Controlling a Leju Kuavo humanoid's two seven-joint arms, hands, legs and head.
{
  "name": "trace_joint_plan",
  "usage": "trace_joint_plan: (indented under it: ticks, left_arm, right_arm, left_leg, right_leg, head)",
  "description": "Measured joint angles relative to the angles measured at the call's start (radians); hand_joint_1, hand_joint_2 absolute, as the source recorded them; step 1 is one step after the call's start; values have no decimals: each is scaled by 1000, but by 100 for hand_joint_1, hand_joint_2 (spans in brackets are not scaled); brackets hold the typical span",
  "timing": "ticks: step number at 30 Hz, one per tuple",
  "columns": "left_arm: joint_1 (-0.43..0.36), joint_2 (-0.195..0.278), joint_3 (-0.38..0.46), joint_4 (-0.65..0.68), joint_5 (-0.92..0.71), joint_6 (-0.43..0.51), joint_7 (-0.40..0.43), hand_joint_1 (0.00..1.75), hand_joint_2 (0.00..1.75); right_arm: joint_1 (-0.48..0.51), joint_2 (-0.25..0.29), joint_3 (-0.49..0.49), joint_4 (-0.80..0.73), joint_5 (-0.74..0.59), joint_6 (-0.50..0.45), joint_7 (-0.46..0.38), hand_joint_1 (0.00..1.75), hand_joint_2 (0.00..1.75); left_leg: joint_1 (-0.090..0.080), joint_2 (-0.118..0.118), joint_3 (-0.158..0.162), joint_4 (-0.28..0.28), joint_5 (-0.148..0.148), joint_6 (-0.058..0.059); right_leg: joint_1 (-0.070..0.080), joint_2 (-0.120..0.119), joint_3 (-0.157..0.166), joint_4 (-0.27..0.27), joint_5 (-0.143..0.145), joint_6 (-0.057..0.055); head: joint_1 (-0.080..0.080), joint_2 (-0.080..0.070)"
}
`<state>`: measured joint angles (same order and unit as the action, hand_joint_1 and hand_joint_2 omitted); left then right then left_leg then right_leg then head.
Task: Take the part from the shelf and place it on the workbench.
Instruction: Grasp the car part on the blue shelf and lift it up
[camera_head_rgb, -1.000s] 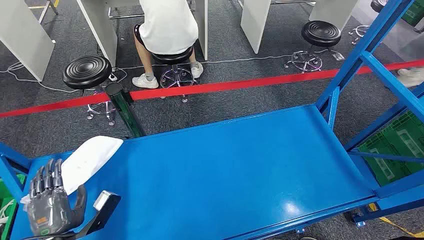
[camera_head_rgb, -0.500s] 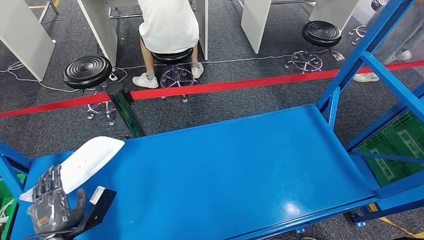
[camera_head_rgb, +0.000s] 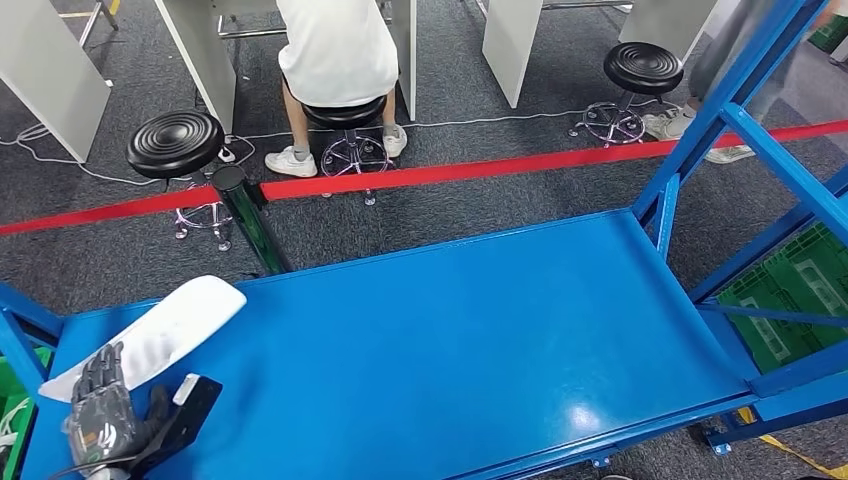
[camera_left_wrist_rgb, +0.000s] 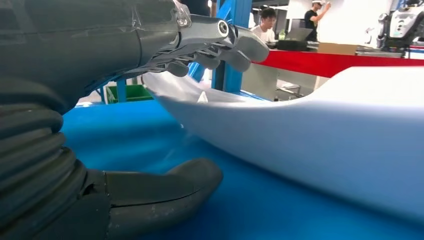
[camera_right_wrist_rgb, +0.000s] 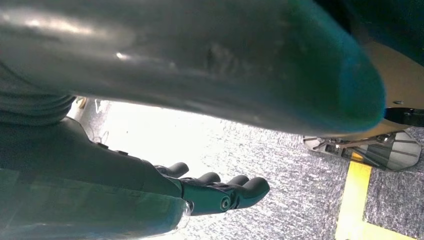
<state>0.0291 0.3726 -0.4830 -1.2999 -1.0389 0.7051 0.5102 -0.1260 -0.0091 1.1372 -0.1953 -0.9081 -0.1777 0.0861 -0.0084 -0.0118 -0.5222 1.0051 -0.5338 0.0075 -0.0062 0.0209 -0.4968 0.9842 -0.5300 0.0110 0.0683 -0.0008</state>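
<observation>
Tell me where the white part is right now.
In the head view the white part lies at the far left end of the blue shelf, just beyond the left hand, whose fingers reach over its near edge.

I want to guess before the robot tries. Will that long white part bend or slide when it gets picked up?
The white part probably stays stiff: it keeps one smooth curved shape lying on the blue workbench. Its glossy skin may be slippery. Being long, it could tip if the left hand lifts it by one end.

You see the part (camera_head_rgb: 160, 333), a long, smooth white moulded piece, lying flat on the blue workbench (camera_head_rgb: 480, 330) at its left end, one tip overhanging the far edge.
</observation>
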Motion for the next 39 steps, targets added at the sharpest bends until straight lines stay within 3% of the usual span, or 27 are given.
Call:
trace_joint_plan:
  ticks: [22, 23, 24, 27, 28, 29, 39]
  left_arm:
    - [-71, 2, 10, 146, -11, 3, -30, 0, 175]
    - [-75, 3, 10, 152, -11, 1, -28, 7, 175]
    - [-78, 4, 9, 156, -10, -2, -25, 23, 175]
    - [-93, 12, 0, 169, 2, -20, -11, 141, 175]
    - [-99, 15, -5, 172, 10, -30, -7, 168, 175]
    - [-105, 18, -11, 175, 20, -40, -6, 175, 175]
    - [-167, 35, -98, 214, 86, -89, -19, 175, 175]
  right_arm:
    - [0, -1, 0, 0, 11, 9, 1, 0, 0]
    - [0, -1, 0, 0, 11, 10, 1, 0, 0]
    - [0, -1, 0, 0, 12, 10, 1, 0, 0]
    - [0, -1, 0, 0, 14, 12, 1, 0, 0]
    - [0, -1, 0, 0, 15, 12, 1, 0, 0]
    - [0, -1, 0, 0, 16, 12, 1, 0, 0]
    - [-2, -4, 1, 0, 22, 17, 1, 0, 0]
  left_leg:
    - [0, 9, 9, -1, 0, 0]
    - [0, 9, 9, -1, 0, 0]
    - [0, 9, 10, -1, 0, 0]
    - [0, 9, 11, -1, 0, 0]
    - [0, 9, 11, -1, 0, 0]
    - [0, 9, 12, -1, 0, 0]
    - [-3, 10, 25, -4, -2, 2]
  right_leg:
    - [0, 1, 11, 1, 0, 0]
    - [0, 1, 11, 1, 0, 0]
    - [0, 1, 11, 1, 0, 0]
    - [0, 1, 12, 1, 0, 0]
    - [0, 1, 13, 1, 0, 0]
    - [0, 1, 13, 1, 0, 0]
    - [-2, -1, 24, 0, -5, 0]
  head:
    - [0, 0]
    - [0, 0]
    - [0, 0]
    - [0, 0]
    - [0, 0]
    - [0, 0]
    - [0, 0]
